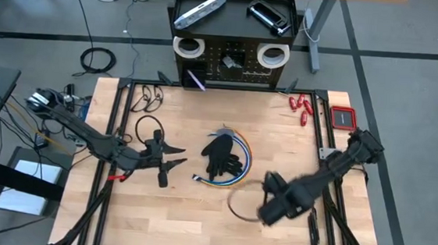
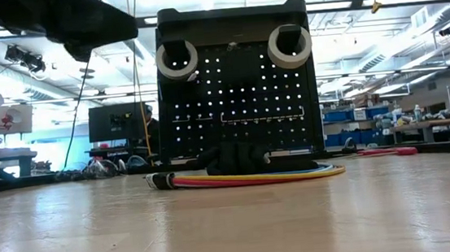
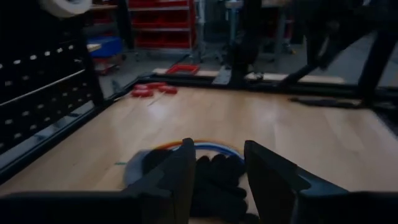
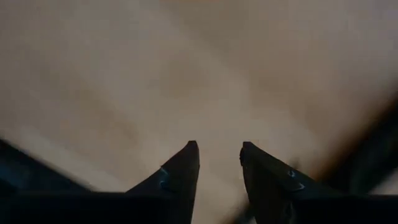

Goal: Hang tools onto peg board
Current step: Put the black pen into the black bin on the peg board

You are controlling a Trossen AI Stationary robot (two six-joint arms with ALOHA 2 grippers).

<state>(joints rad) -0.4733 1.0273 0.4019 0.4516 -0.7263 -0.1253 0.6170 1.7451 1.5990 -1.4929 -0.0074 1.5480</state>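
Observation:
The black peg board (image 1: 231, 65) stands upright at the table's far edge. Two white tape rolls (image 1: 187, 48) (image 1: 272, 56) hang on its face. A silver flat bar (image 1: 200, 10) and a black clamp (image 1: 269, 17) lie in its top tray. A purple-handled tool (image 1: 195, 80) lies at its foot. Red-handled tools (image 1: 302, 107) lie on the table at far right. My left gripper (image 1: 179, 155) (image 3: 217, 149) is open, well above the table, pointing at black gloves (image 1: 220, 155) (image 3: 217, 180) that rest on a coil of coloured cables (image 2: 246, 175). My right gripper (image 1: 263, 212) (image 4: 217, 146) is open above bare wood at near right.
A thin dark wire loop (image 1: 238, 201) hangs from my right gripper. Black cord loops (image 1: 149, 111) lie at far left. A red flat object (image 1: 343, 117) sits just outside the right frame rail. Black frame rails (image 1: 113, 130) edge the table. Bare wood lies along the near edge (image 1: 195, 230).

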